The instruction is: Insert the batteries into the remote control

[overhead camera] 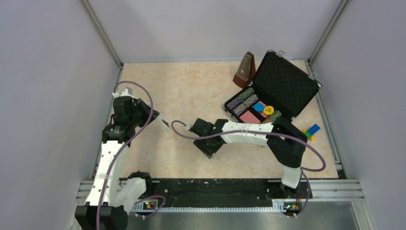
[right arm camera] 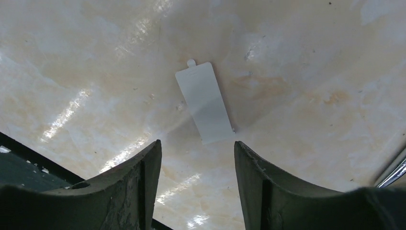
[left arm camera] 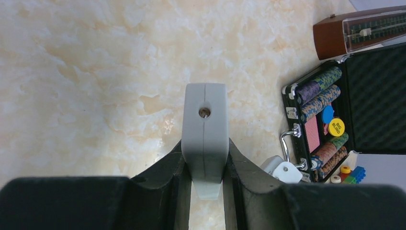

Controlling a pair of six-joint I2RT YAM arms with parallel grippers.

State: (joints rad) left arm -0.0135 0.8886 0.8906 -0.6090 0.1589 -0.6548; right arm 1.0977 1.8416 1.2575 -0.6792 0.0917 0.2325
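My left gripper [overhead camera: 153, 118] [left arm camera: 206, 160] is shut on the remote control [left arm camera: 205, 125], a slim white bar seen end-on in the left wrist view, with a small hole in its end face. In the top view the remote control [overhead camera: 164, 123] sticks out of the fingers toward the table's middle, held off the surface. A reddish oblong on the remote looks like an exposed battery. My right gripper [overhead camera: 209, 143] [right arm camera: 197, 148] stands open just above the table. A small flat white cover piece [right arm camera: 205, 102] lies right ahead of its fingertips, untouched.
An open black case [overhead camera: 280, 88] [left arm camera: 364, 96] with poker chips and cards sits at the back right. A brown metronome [overhead camera: 244, 71] [left arm camera: 359, 31] stands beside it. Coloured toy blocks [overhead camera: 311, 132] [left arm camera: 352, 173] lie near the right wall. Grey walls enclose the table.
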